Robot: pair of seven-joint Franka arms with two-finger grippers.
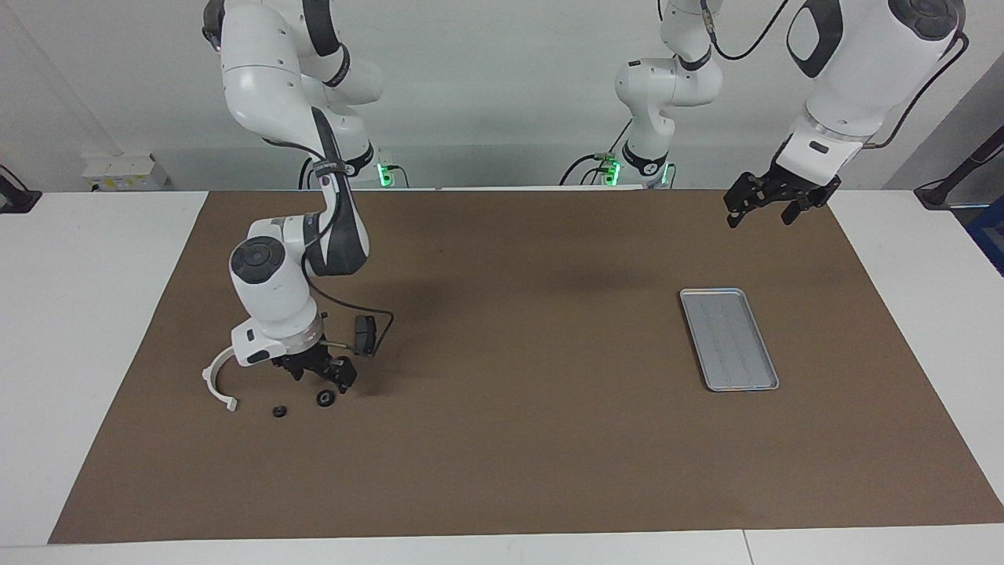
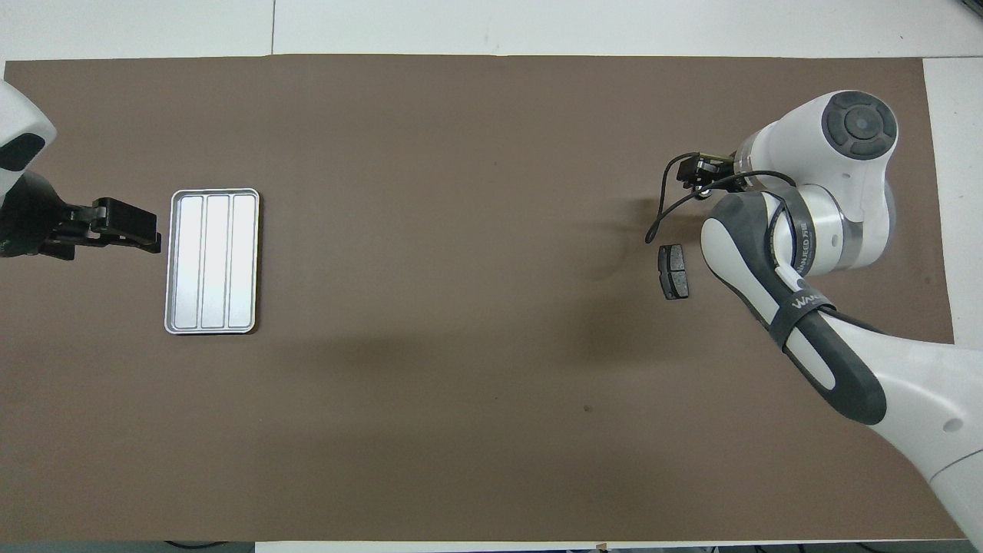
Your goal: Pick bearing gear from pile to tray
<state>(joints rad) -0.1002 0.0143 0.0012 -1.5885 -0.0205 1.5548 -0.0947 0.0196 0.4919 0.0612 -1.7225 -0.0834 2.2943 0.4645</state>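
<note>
Right gripper is down low over the pile, jaws spread wide, nothing held, tips just above the larger black round piece, the bearing gear, which sits on the mat at the right arm's end of the table. Cannot tell from either view whether a fingertip touches it. In the overhead view the gripper covers most of that piece. A smaller black round piece lies beside it, toward the white plastic arc. The arc lies flat, its open side facing the table's middle, and the wrist covers one end. One dark grey pad lies nearer to the robots than the gear, long axis running roughly toward and away from the robots; a black cable loops in front of it. The second pad is hidden under the right arm. Left gripper waits in the air over the mat at the left arm's end, jaws open, empty, clear of the tray. Tray sits well apart from the pile, flat on the mat, nothing in it, long axis running toward and away from the robots, three lengthwise panels in its base. Surface is a brown mat covering most of a white table. Plain pale wall at the robots' end, green lights at the arm bases.
</note>
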